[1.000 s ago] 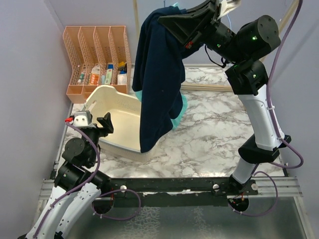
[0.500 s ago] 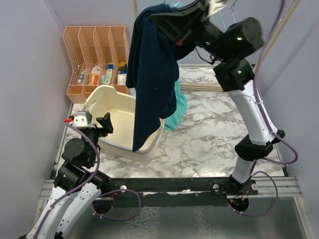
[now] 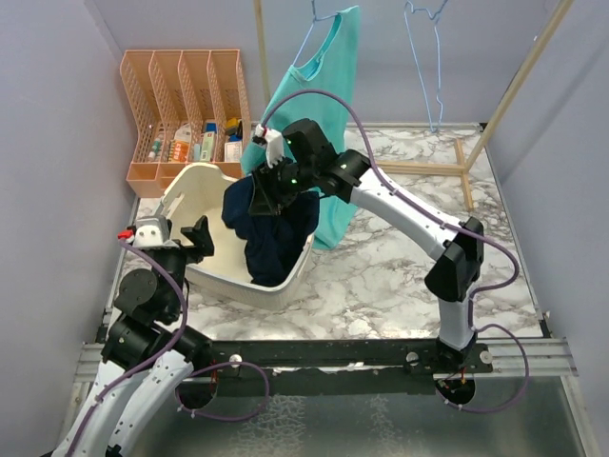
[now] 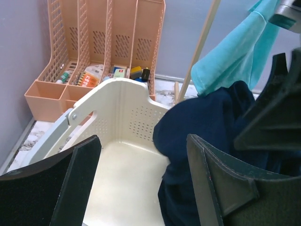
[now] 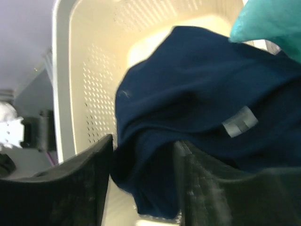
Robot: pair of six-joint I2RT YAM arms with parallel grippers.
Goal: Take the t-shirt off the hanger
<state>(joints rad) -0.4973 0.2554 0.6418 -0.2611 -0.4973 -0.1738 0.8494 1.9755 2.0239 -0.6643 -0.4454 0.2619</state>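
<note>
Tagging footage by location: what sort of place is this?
Probably a lab mock-up of a laundry corner: a marble-pattern table, a cream laundry basket holding a navy t-shirt, and a teal shirt on a hanger.

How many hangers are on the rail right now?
2. One hanger at the rail's left carries the teal shirt; a bare hanger hangs to its right. Others may sit above the frame.
</note>
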